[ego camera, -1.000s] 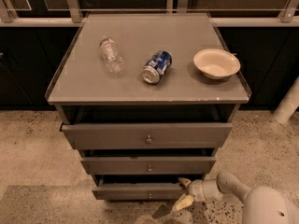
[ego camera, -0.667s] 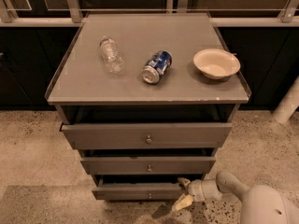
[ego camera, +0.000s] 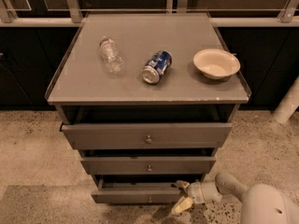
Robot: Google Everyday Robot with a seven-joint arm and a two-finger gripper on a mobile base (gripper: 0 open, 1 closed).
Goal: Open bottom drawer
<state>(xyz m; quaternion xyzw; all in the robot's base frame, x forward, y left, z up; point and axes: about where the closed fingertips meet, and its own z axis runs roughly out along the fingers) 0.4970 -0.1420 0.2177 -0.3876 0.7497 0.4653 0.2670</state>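
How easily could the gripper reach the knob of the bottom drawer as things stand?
Probably yes, easily. The gripper is low at the right end of the bottom drawer, jaws apart, and nothing stands between it and the knob.

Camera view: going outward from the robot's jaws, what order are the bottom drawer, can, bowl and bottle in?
The gripper hangs low, front right.
1. bottom drawer, right beside it.
2. can, tabletop centre, and bowl, tabletop right: too close to call.
3. bottle, tabletop left.
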